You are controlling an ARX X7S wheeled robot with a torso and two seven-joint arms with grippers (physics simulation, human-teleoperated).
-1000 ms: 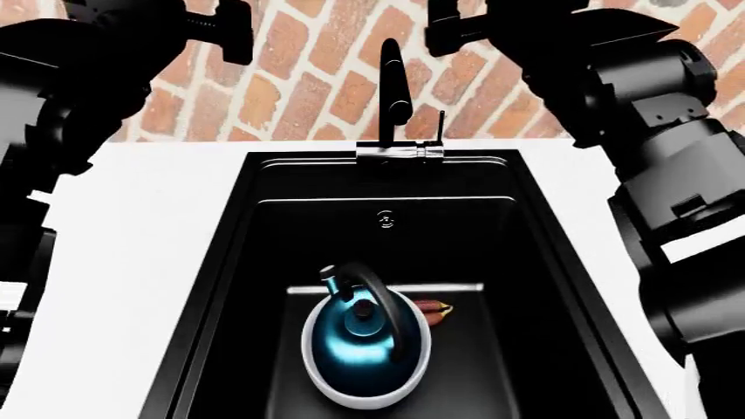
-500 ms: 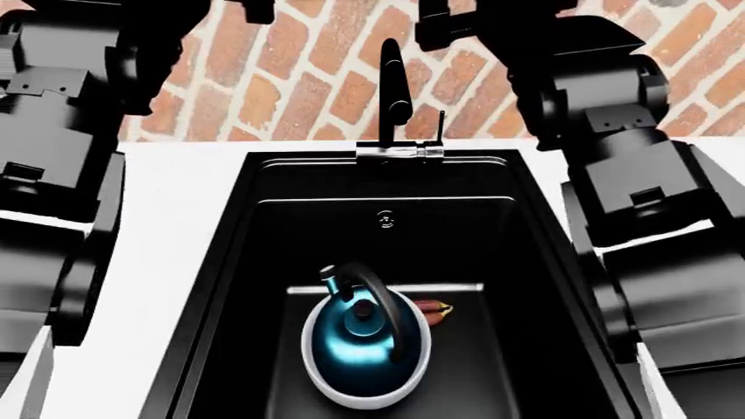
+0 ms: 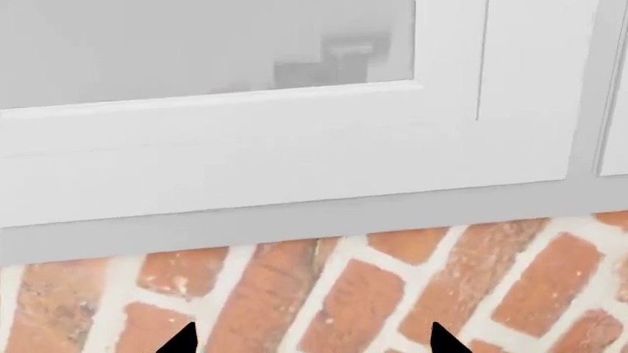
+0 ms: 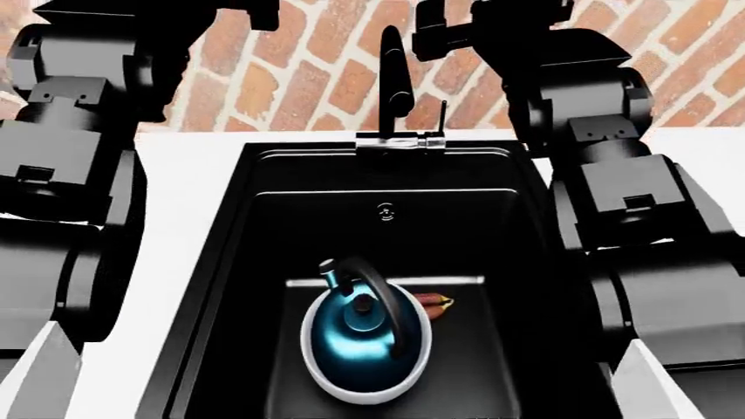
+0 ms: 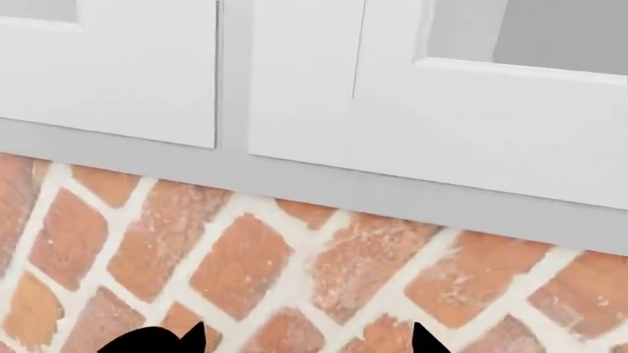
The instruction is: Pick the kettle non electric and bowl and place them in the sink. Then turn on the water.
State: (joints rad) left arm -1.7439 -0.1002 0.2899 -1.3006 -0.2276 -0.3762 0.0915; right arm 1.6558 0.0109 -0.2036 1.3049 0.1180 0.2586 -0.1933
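Glossy teal-blue kettle [image 4: 363, 332] sits inside plain white bowl [image 4: 365, 349] in matte black sink [image 4: 233, 236]. Both grippers spread, empty. Advise reaching faucet lever [image 4: 441, 118] at twelve o'clock.

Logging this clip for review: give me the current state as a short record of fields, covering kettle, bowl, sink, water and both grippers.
kettle: teal kettle sits upright inside the bowl
bowl: white bowl rests on the sink floor
sink: black basin, a small reddish item beside the bowl
water: no stream visible from the faucet
left gripper: open, facing brick wall
right gripper: open, facing brick and cabinets
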